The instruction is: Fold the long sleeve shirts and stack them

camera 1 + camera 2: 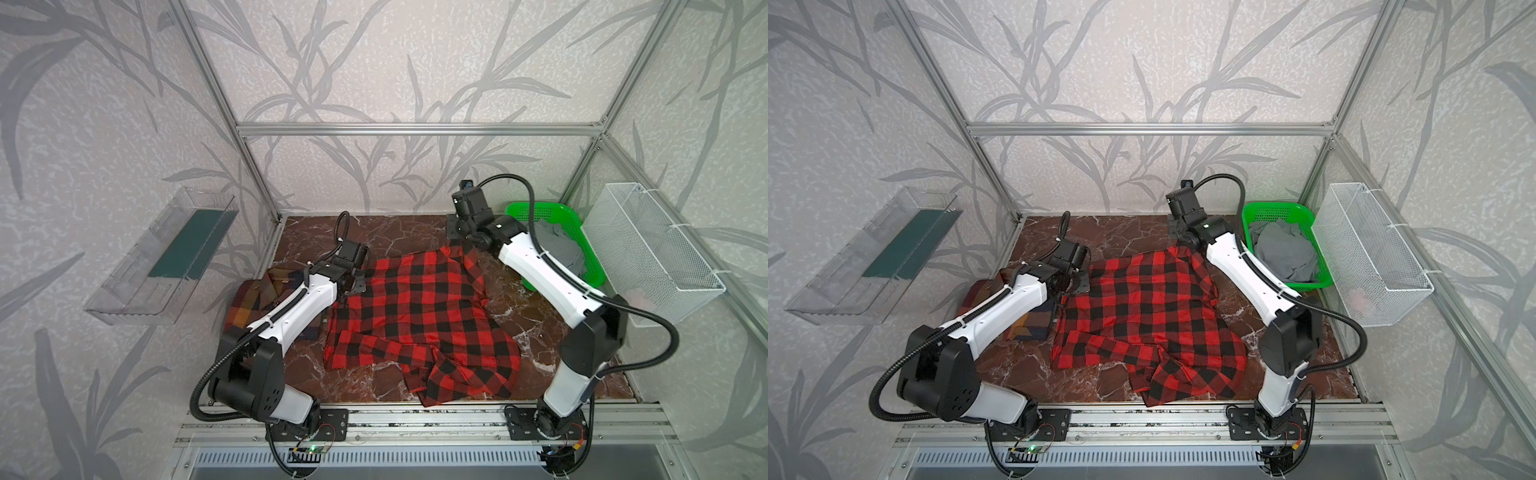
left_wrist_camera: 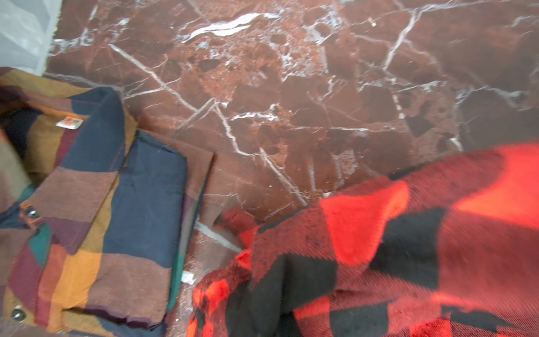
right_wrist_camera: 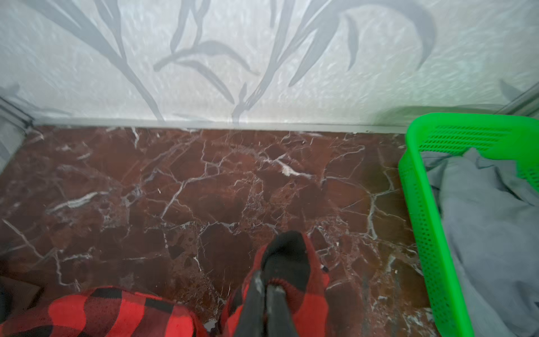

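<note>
**Operator:** State the position of the red-and-black shirt (image 1: 419,316).

**Technician:** It lies spread and wrinkled on the marble table (image 1: 395,237), at the centre of both top views. 1 sleeve crosses its lower part.

**Operator:** State the right gripper (image 3: 264,287).

**Technician:** Its 2 fingers (image 3: 250,306) are pressed together on a corner of that shirt. A black tip of cloth sticks out past them. In a top view this corner is at the shirt's upper right, raised off the table. The rest of the shirt runs down and left from the gripper.

**Operator:** State the left gripper (image 1: 356,286).

**Technician:** It sits at the shirt's upper left corner, closed. Bunched cloth hides its fingers in the left wrist view, so whether cloth is between them cannot be told.

**Operator:** And the brown plaid shirt (image 1: 247,301)?

**Technician:** Folded, left of centre, just beside the red-and-black shirt, partly under the left arm. A green basket (image 1: 536,206) holding grey cloth (image 1: 561,249) stands at the upper right.
</note>
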`<state>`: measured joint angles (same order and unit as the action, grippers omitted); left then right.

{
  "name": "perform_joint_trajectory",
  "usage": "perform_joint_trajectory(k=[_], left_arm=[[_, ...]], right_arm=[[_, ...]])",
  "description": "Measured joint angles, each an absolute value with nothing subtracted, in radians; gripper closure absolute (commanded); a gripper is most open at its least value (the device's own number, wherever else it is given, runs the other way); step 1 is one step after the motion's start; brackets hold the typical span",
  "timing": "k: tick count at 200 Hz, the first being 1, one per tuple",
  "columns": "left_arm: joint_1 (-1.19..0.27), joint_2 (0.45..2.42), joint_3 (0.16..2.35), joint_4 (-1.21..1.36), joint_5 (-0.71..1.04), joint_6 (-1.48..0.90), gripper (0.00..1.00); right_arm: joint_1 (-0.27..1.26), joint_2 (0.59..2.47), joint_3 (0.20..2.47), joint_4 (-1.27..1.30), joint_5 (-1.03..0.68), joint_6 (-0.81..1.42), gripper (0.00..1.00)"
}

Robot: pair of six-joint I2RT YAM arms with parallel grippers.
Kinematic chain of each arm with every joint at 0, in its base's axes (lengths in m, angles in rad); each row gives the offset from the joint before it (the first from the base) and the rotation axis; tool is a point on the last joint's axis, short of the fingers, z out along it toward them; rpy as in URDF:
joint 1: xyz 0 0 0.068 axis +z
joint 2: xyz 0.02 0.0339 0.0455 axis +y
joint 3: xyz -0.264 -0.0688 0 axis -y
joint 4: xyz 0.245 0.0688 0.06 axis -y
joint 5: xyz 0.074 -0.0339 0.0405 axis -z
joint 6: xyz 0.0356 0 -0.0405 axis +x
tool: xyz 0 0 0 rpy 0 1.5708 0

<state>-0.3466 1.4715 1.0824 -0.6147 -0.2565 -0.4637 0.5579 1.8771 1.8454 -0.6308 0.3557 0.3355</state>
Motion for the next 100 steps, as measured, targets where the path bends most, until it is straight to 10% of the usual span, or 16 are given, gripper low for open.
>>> perform_joint_trajectory(k=[48,100], left_arm=[[-0.345,1.47,1.065,-0.624,-0.311,-0.462,1.0],[-0.345,1.47,1.065,-0.628,-0.329,-0.452,1.0]], right_arm=[[0.556,2.312,2.288,-0.901,0.247,0.317,0.45],[0.468,2.352,2.395,-1.091,0.204,0.325,0.36]])
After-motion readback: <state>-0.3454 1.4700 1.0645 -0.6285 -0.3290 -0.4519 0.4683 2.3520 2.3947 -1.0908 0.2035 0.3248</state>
